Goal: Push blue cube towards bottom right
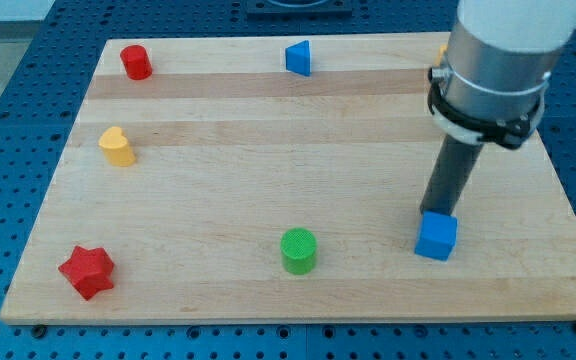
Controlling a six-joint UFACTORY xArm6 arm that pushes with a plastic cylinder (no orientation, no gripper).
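One camera only, so no second view shares anything here. It sits in front of the board [268,180], above it, looking down at a slant, with the far edge at the view's top. It's near enough that the board fills almost the whole frame, a strip of blue pegboard table [8,110] showing round it. The arm [498,60] enters top right, cropped by the frame.
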